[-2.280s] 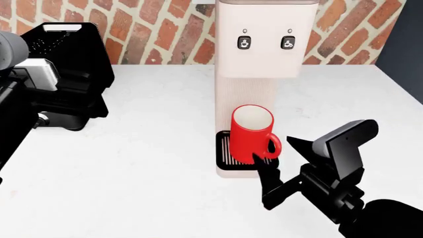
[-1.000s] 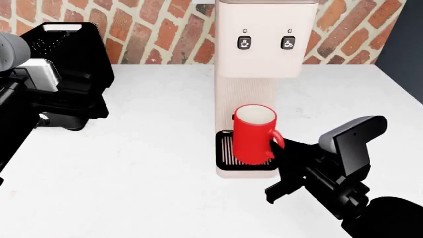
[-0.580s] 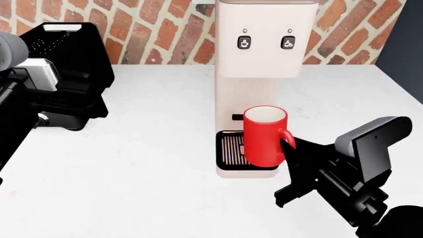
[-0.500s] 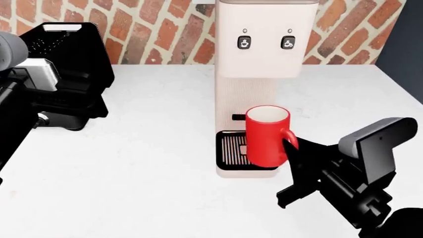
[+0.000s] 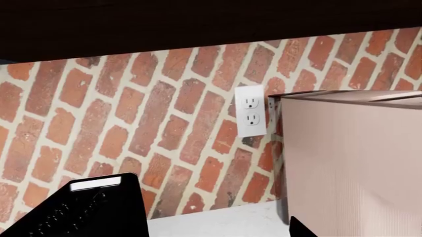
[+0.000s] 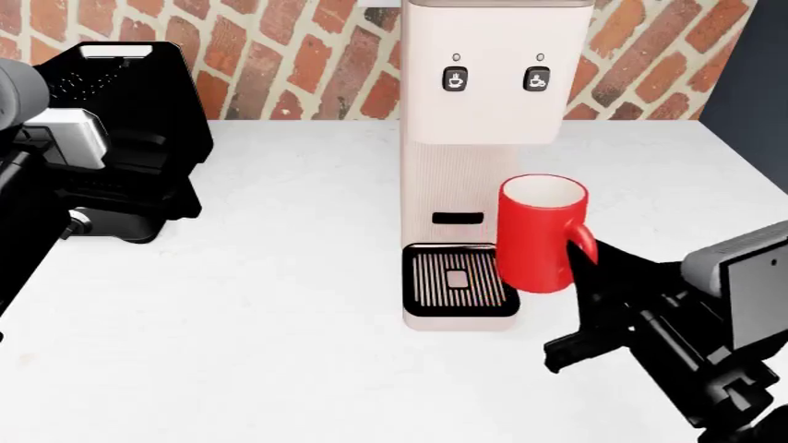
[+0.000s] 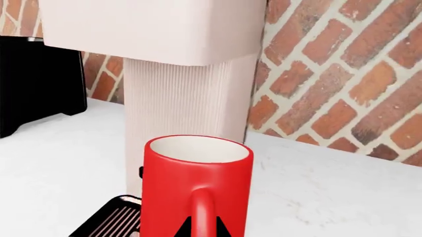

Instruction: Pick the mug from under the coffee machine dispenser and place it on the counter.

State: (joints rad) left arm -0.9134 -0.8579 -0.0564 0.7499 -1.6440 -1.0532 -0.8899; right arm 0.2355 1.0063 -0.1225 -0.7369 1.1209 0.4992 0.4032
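The red mug (image 6: pixel 538 235) with a white interior hangs upright just right of the coffee machine dispenser (image 6: pixel 493 83), off its black drip tray (image 6: pixel 459 280). My right gripper (image 6: pixel 579 275) is shut on the mug's loop handle, above the white counter (image 6: pixel 271 277). In the right wrist view, the mug (image 7: pixel 197 177) fills the middle and the right gripper (image 7: pixel 202 229) has a black fingertip on each side of the handle. The machine (image 7: pixel 191 98) stands behind it. My left gripper (image 5: pixel 211 233) is open and empty, facing the brick wall beside the machine (image 5: pixel 349 163).
A black toaster (image 6: pixel 124 120) stands at the counter's back left, close to my left arm (image 6: pixel 50 138). It also shows in the left wrist view (image 5: pixel 79 210). A white wall outlet (image 5: pixel 251 110) sits on the brick wall. The counter ends at the right (image 6: pixel 751 175).
The right gripper has carried the mug to the right and slightly up, out from over the drip tray. The tray now shows bare. The left arm has not moved.
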